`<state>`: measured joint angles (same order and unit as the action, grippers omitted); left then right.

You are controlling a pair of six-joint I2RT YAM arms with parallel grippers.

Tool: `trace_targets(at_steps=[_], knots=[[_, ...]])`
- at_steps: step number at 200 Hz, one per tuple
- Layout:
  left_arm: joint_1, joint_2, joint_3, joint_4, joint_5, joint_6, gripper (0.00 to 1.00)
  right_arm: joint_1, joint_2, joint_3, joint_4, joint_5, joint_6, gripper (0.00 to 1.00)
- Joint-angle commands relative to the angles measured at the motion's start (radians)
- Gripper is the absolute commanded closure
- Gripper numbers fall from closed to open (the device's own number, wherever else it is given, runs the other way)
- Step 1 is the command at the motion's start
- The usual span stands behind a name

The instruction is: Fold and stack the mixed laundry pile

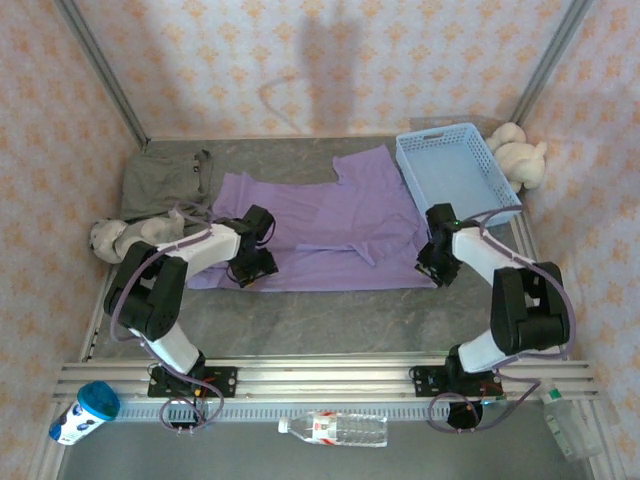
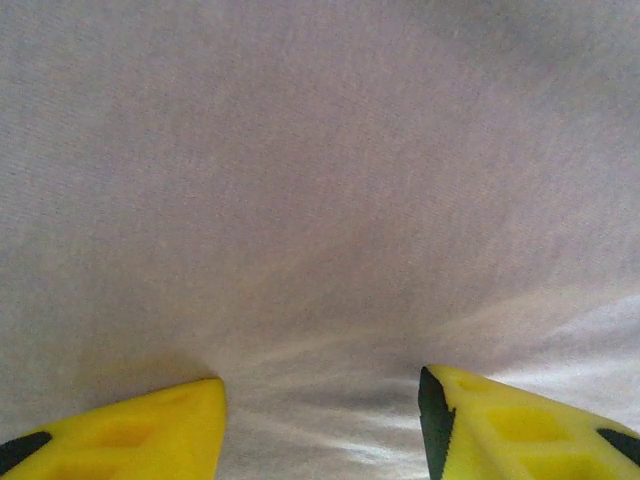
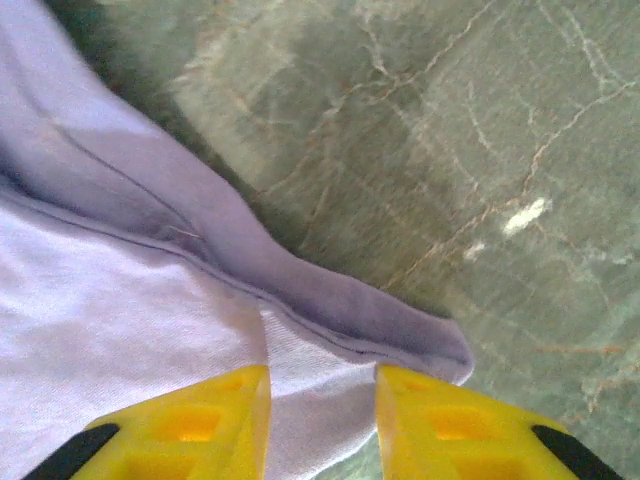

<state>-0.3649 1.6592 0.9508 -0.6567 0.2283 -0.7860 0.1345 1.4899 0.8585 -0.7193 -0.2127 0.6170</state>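
1. Across the middle of the desk you have the lavender T-shirt spread out, its long side running left to right. A few folds and creases show toward its right half.
2. At the far left, the grey-olive garment lies flat, just beside the T-shirt's far left corner.
3. Your left pincer is down on the left part of the T-shirt, close to its near edge. In its wrist view the yellow fingers stand spread, with purple cloth under them and wrinkles fanning out from between the tips.
4. Your right pincer sits at the near right corner of the T-shirt, its jaws also spread. A hemmed corner of the cloth lies in the gap between them, and bare marbled desk shows to the right. You cannot tell from the pictures whether the pads touch the cloth.
5. Far right, the light blue mesh basket stands just beside the T-shirt's far right sleeve.
6. One pale plush toy sits beyond the basket in the far right corner. A second plush toy lies at the left edge of the desk, near the grey-olive garment and beside your left arm.
7. On the near rail, a clear bottle lies on its side between the two arm bases, and a blue-lidded cup lies at the near left corner.
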Motion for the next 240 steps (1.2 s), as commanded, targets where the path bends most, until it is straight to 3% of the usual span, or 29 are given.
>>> trace_targets(at_steps=[1,57,120,134,156,180,206,228,240], knots=[[0.006,-0.010,0.009,-0.070,-0.038,-0.019,0.44,0.037,-0.051,0.066,-0.054,-0.045,-0.042,0.58],[0.004,0.026,-0.003,-0.017,-0.032,-0.045,0.43,0.240,0.021,0.116,0.107,-0.135,0.130,0.49],[0.004,0.004,-0.050,-0.004,-0.040,-0.046,0.42,0.292,0.238,0.236,0.209,-0.137,0.184,0.52],[0.004,-0.003,-0.060,0.001,-0.039,-0.047,0.42,0.292,0.262,0.259,0.207,-0.128,0.183,0.58],[0.004,-0.008,-0.073,0.007,-0.036,-0.050,0.42,0.293,0.285,0.293,0.195,-0.122,0.180,0.83],[0.004,-0.014,-0.084,0.012,-0.036,-0.054,0.42,0.291,0.284,0.322,0.174,-0.109,0.169,1.00],[0.004,-0.025,-0.091,0.011,-0.042,-0.054,0.42,0.294,0.268,0.347,0.125,-0.103,0.134,1.00],[0.004,-0.039,-0.107,0.018,-0.048,-0.064,0.42,0.299,0.243,0.316,0.094,-0.114,0.111,0.66],[0.004,-0.038,-0.114,0.026,-0.047,-0.068,0.42,0.308,0.232,0.289,0.100,-0.130,0.109,0.58]])
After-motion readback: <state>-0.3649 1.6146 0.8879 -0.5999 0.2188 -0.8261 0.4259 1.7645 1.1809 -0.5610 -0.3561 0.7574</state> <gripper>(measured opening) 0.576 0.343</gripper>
